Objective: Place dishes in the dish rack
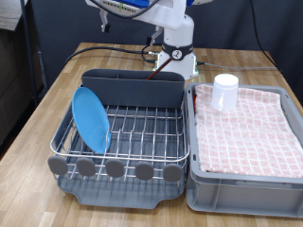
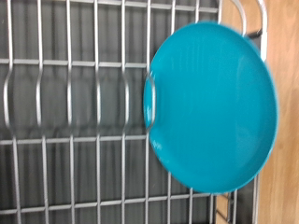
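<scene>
Closest to you in the exterior view are the round grey tabs [image 1: 115, 168] along the front edge of the rack [image 1: 142, 142], with the grey bin [image 1: 248, 175] and its checked cloth [image 1: 251, 128] just beside it on the exterior view's right. You can see the plate [image 1: 92, 118] already standing on edge among the wires at the rack's left side in that view, leaning slightly, so that dish looks done. The mug [image 1: 224, 92] sits upside down on the cloth at the far end of the bin, apart from the rack. You can see a thin dark-red handle, likely the spoon's, sticking up at the back of the rack in the exterior view.

Your wrist view looks straight at the plate [image 2: 213, 105] against the rack wires [image 2: 75, 103], with a strip of table [image 2: 283, 140] beyond the rack's edge. The end effector shows at the top of the exterior view, fully open and holding nothing; the arm's base [image 1: 175, 43] stands behind the rack.

Your step in hand, by my reading, falls between dishes: plate racked, mug not yet moved. Taking the mug would call for a grip on its wall that keeps it steady and lifts it over the bin's wall, and it needs a spot in the rack away from the plate.
</scene>
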Controlling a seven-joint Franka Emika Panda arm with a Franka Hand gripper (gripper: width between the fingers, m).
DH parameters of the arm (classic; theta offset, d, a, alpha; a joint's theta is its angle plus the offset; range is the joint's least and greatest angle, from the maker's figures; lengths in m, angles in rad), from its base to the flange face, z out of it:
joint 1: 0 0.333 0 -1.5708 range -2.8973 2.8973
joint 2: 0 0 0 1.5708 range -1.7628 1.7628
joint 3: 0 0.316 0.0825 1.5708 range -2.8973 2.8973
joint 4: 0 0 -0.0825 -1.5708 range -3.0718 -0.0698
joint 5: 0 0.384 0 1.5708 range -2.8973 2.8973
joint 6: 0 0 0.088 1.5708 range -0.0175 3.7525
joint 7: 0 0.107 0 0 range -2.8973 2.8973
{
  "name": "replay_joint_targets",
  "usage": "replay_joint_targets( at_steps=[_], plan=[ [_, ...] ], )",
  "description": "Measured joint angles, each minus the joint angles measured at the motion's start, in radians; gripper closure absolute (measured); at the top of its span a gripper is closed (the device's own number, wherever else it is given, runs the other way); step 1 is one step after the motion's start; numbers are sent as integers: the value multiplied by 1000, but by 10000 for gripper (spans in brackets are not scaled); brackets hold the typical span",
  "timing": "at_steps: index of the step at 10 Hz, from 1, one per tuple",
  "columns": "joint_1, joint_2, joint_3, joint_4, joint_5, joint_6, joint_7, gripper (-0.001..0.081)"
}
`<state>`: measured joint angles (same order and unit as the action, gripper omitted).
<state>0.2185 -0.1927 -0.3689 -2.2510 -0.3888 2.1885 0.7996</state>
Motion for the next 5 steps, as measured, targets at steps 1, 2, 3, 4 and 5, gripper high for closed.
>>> replay_joint_targets(
  at_steps=[1, 2, 3, 4, 5],
  plan=[
    [9, 1, 10, 3, 23, -40, 1, 4],
    [23, 1, 30, 8, 50, -79, 21, 4],
    [40, 1, 53, 9, 77, -100, 56, 4],
    [56, 1, 75, 9, 110, -108, 94, 4],
    [72, 1, 95, 8, 141, -108, 136, 4]
  ],
)
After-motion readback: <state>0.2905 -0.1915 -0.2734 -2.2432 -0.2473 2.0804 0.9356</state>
